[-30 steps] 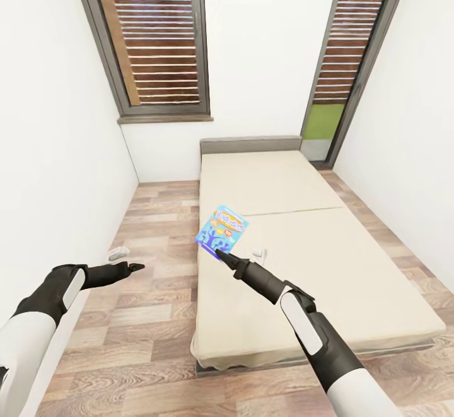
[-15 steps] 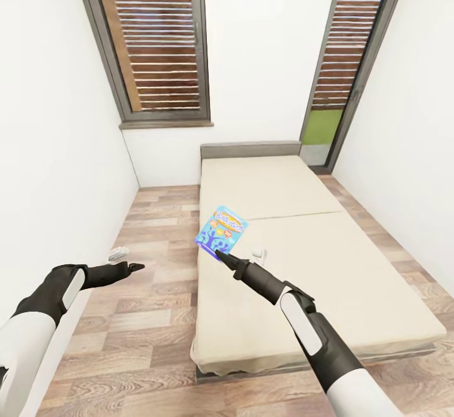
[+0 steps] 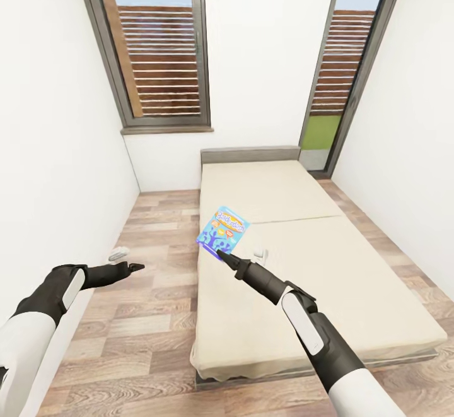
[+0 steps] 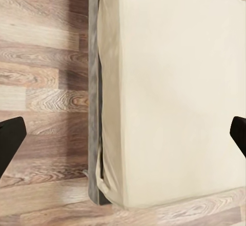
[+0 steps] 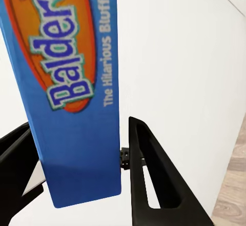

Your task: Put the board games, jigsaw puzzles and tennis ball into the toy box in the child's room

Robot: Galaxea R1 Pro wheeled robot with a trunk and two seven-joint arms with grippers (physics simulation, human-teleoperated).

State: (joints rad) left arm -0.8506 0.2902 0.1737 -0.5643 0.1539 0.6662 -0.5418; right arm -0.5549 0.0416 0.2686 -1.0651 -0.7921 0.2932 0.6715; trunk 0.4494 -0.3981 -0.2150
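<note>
A strip of plank floor [image 3: 151, 291] is left open between the white left wall and the bed [image 3: 328, 303], which is set against the far wall under two tall windows. The bed's grey frame edge and the overhanging beige mattress are seen from above in the left wrist view, with bare floor beside them. Most of the mattress surface is bare.

A small blue board game [image 3: 222, 230] is held up above the bed's left side, near its edge, by the right claw [image 3: 220, 253], which is clamped on the box's lower end. In the right wrist view the box [image 5: 72, 82] is seen standing between the two black fingers [image 5: 154, 175]. It is flat and rectangular, blue with an orange oval. "Balderd..." is readable in dark blue letters, with "The Hilarious Bluffing" beside it.

The left claw [image 3: 133, 267] is held over the floor with nothing in it, its fingertips spread wide at the edges of the left wrist view.
</note>
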